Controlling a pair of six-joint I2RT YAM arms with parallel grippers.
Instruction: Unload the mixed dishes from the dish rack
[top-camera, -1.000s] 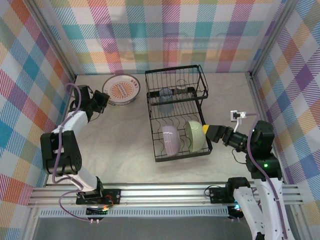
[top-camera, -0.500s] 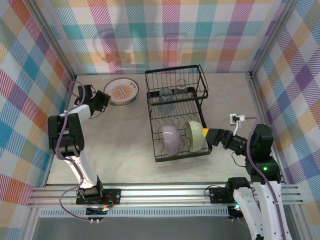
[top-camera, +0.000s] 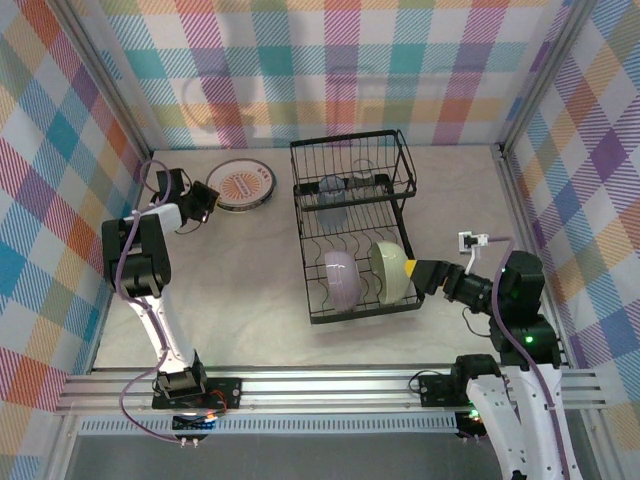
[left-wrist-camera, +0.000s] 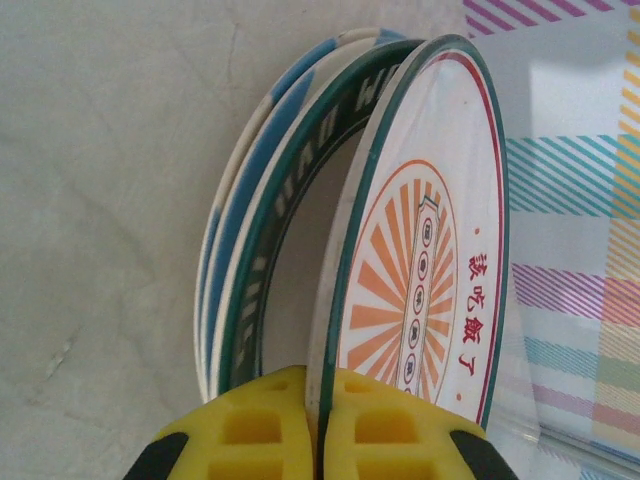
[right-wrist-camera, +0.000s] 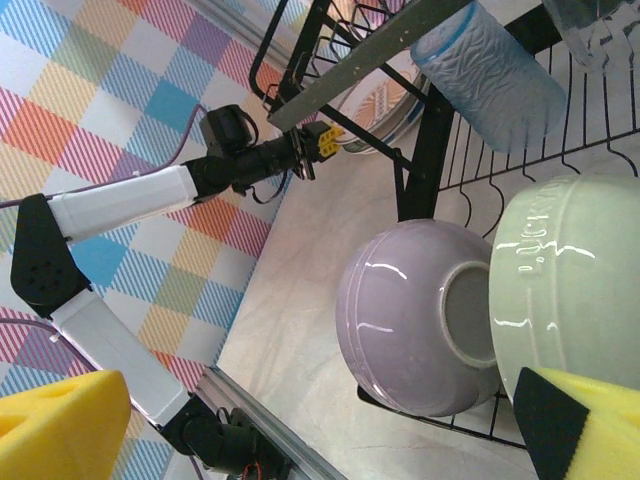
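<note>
My left gripper (left-wrist-camera: 322, 420) is shut on the rim of the white plate with the orange sunburst (left-wrist-camera: 420, 280), which lies over the blue-and-white striped plate (left-wrist-camera: 250, 190). From above, that gripper (top-camera: 205, 200) and the sunburst plate (top-camera: 245, 183) sit left of the dish rack (top-camera: 349, 139). In the rack's lower tray stand the lavender bowl (top-camera: 340, 278) and the pale green bowl (top-camera: 392, 270). The glass tumbler (top-camera: 332, 195) lies in the upper basket. My right gripper (top-camera: 414, 271) is open beside the green bowl (right-wrist-camera: 570, 280), with the lavender bowl (right-wrist-camera: 420, 330) ahead between its fingers.
Checked walls close the table on the left, back and right. The left arm (right-wrist-camera: 130, 200) stands folded near the left wall. Bare table stretches in front of the plates and left of the rack. The tumbler (right-wrist-camera: 490, 70) hangs above the bowls in the right wrist view.
The left arm's gripper has come down while staying shut on the plate's rim. The right gripper has drifted slightly toward the near edge.
</note>
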